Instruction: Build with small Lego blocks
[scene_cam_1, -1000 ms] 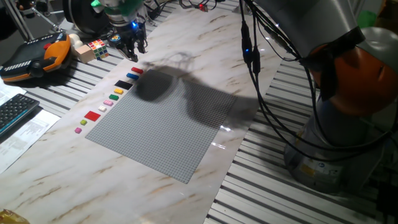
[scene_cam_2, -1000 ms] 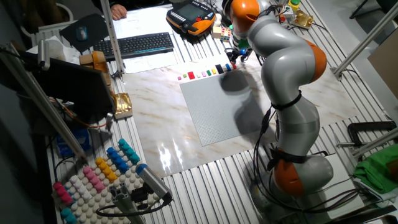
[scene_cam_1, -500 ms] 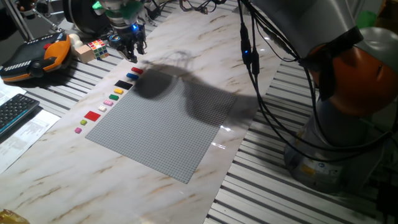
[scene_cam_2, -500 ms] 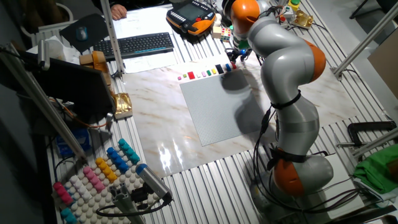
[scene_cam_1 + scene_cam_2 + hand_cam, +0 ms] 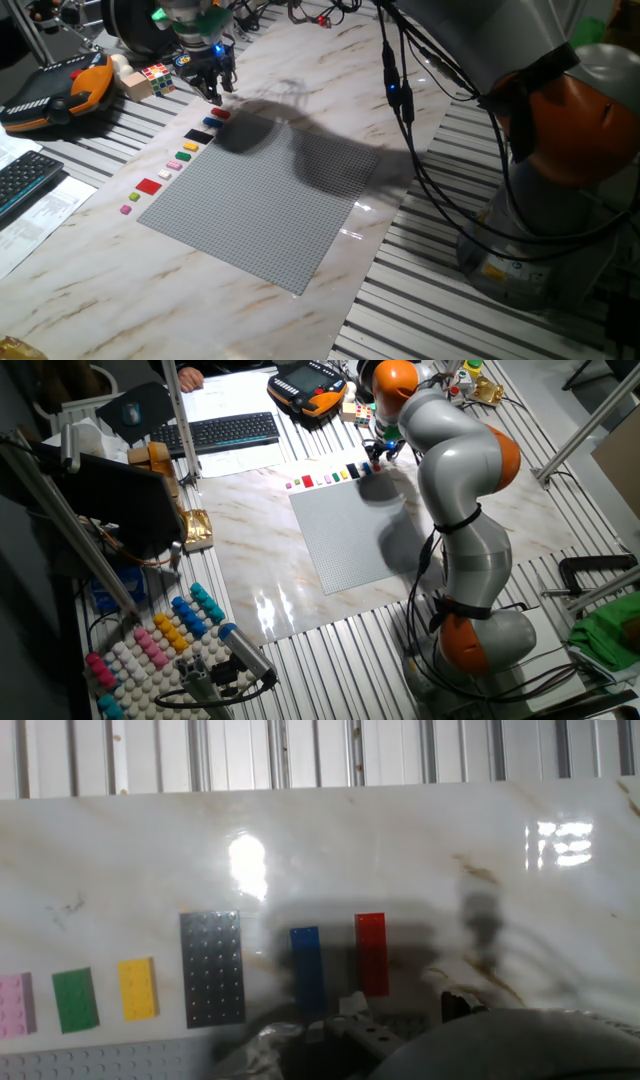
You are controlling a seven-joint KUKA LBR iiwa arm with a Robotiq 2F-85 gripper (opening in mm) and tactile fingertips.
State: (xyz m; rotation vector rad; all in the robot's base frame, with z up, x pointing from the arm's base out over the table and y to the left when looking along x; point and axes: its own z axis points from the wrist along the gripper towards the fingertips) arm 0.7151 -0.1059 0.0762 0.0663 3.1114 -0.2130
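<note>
a: so, nearest the lens in the hand view, what sits along the grey baseplate (image 5: 100, 1060)?

b: just beyond its studded edge, a row of small lego blocks on the marble tabletop (image 5: 400, 850): a pink block (image 5: 14, 1004), a green block (image 5: 75, 999), a yellow block (image 5: 138, 988), a larger black block (image 5: 211, 968), a blue block (image 5: 306, 971) and a red block (image 5: 372, 953). they lie side by side, apart from one another, long sides roughly parallel.

a: and the tool?

b: in one fixed view the tool (image 5: 213, 92) hangs at the far end of that row, beyond the baseplate's corner and close above the red block there. only dark blurred parts of it show at the bottom of the hand view, so whether its fingers stand apart or together, i cannot tell. nothing is seen between them.

a: the rest of the row, from that fixed view?

b: toward the near end of the baseplate's edge lie another red block (image 5: 149, 186) and a tiny pink one (image 5: 126, 209).

a: farther off from the baseplate?

b: past the tabletop's edge, a multicoloured cube (image 5: 156, 75), an orange and black pendant (image 5: 55, 92), and a keyboard (image 5: 228, 431) in the other fixed view.
</note>
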